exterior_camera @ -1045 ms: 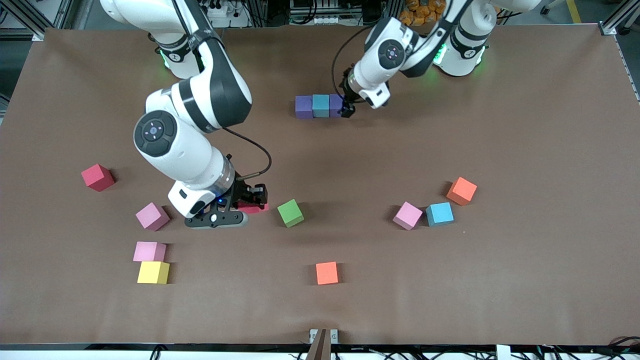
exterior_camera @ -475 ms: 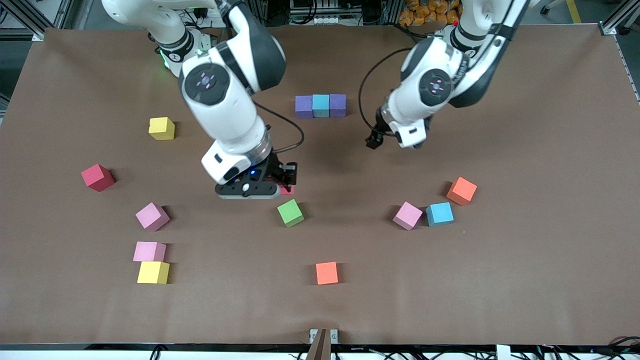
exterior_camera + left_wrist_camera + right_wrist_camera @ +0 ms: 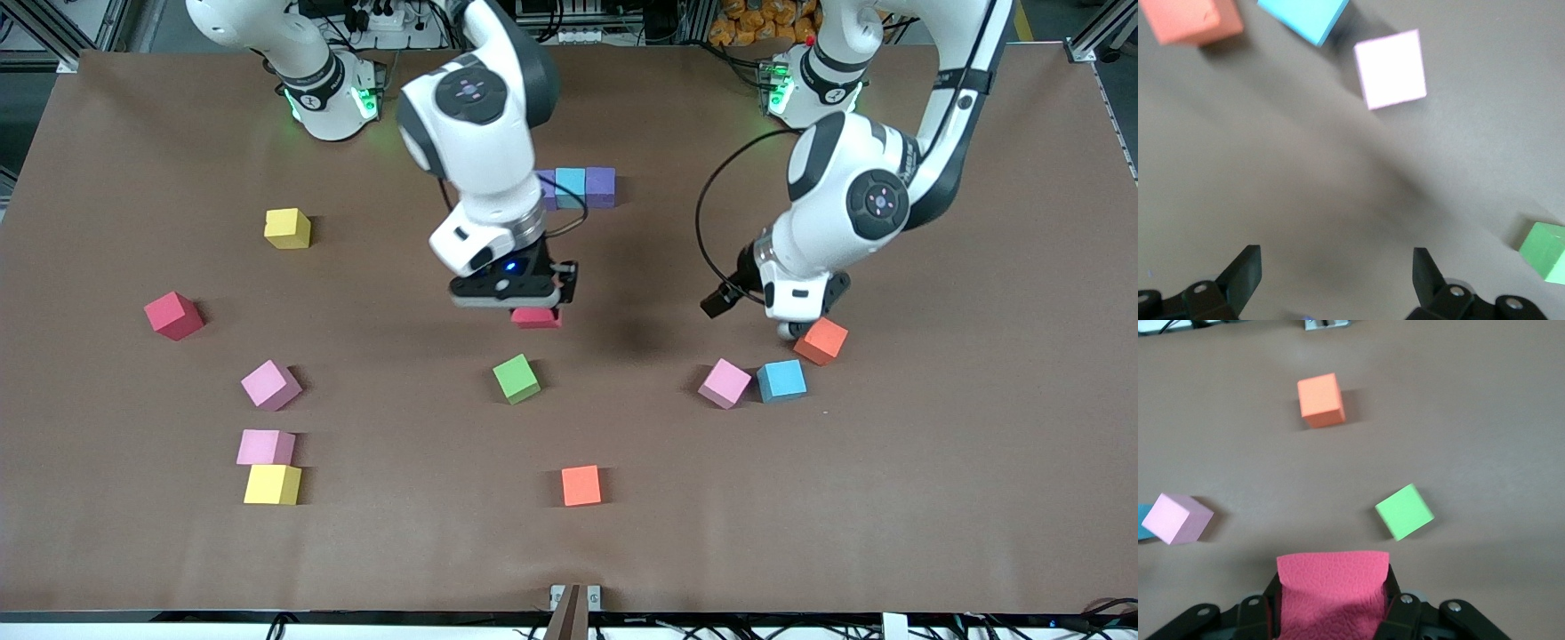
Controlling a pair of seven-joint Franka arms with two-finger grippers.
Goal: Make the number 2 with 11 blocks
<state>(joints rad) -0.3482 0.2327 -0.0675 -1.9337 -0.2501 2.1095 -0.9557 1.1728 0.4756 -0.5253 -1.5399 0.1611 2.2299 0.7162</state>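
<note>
A row of touching blocks lies near the robots: a purple one partly hidden by the right arm, a light blue one and a purple one. My right gripper is shut on a red block in the air, over bare table between that row and the green block. My left gripper hangs open and empty over bare table beside an orange block. A light blue block and a pink block sit close by.
Toward the right arm's end lie a red block, two pink blocks and two yellow cubes. Another orange block sits near the front camera.
The right gripper carried the red block toward the row. The left gripper left the end of the row and swung over to the orange block.
</note>
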